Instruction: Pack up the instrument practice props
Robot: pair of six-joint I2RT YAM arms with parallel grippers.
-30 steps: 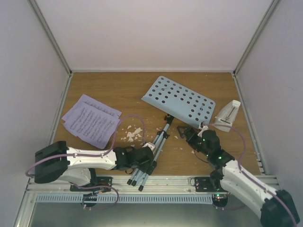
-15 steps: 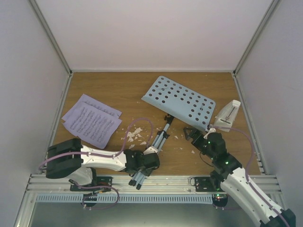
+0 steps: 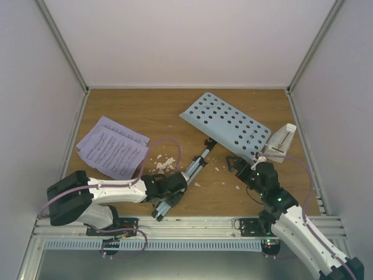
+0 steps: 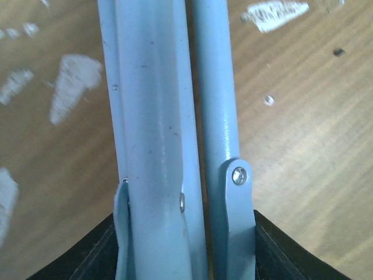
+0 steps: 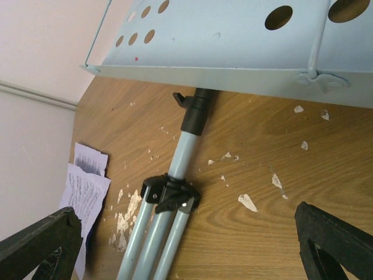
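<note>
Music stand (image 3: 201, 153) flat on counter (image 3: 145, 111), long axis holed panel (image 3: 227, 125) far-right to legs (image 3: 195, 166) near-left. Left gripper (image 3: 171, 189) clamped round legs; right gripper (image 3: 238, 163) wide open, empty, beside panel.

Walls (image 3: 192, 41): plain white panels on three sides.
Tabletop (image 3: 145, 111): brown wood grain (matte, evenly lit).
Near edge: aluminium rail (image 3: 198, 221).

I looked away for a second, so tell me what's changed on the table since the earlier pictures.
The left gripper has closed on the legs of the music stand and swung their ends leftward; its top shifted slightly right. The right gripper drew back a little, still open. The sheet music and metronome stayed put.
</note>
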